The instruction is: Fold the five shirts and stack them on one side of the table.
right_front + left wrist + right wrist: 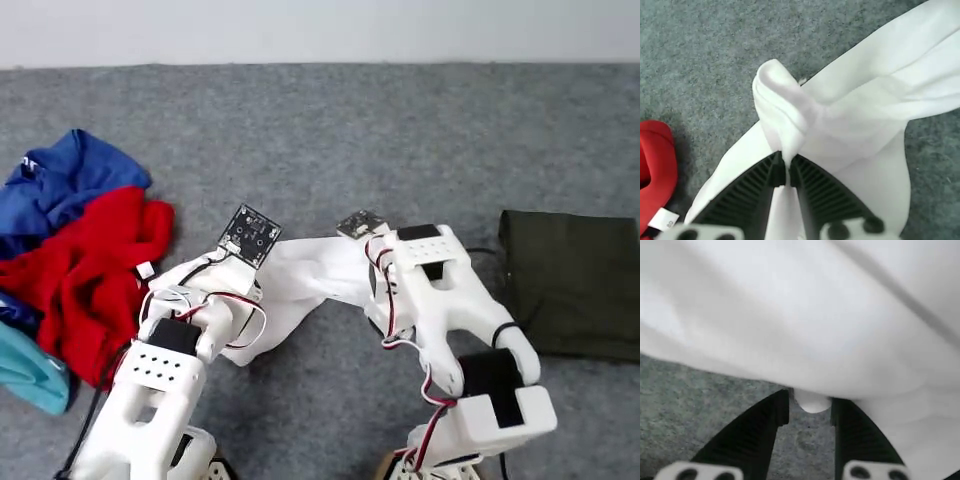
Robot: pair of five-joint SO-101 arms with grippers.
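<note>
While my left gripper is pinching the white shirt (300, 275) and my right one is closing on it, it hangs bunched between the arms over mid-desk, not spread flat. Left gripper (784, 169): jaws together on a thin raised fold, with only a sliver of cloth caught at the tips. Right gripper (810, 407): jaws closing on a thicker nub of the same shirt, the rest draped just ahead of it. Judging by the layout, one dark green shirt (570, 285) is already folded at the right side of the desk (330, 130). The red shirt (90, 270), blue shirt (65, 185) and teal shirt (30, 370) are heaped at the left, unfolded. Risks: the left pinch is shallow, so pulling the arms apart to tension the cloth could slip it out and drop that corner. Either grip may end up holding more than one layer, and then the shirt won't open flat. The loose white cloth near my left arm lies close to the red shirt, so a low drag could snag it. My right arm sits just beside the folded one, so a wide swing there could scuff it. Labels: the small white tag (662, 218) at the red shirt's edge has marks too small to read. White print on the blue shirt is partly hidden in folds and not legible. I see no print on the white shirt.
</note>
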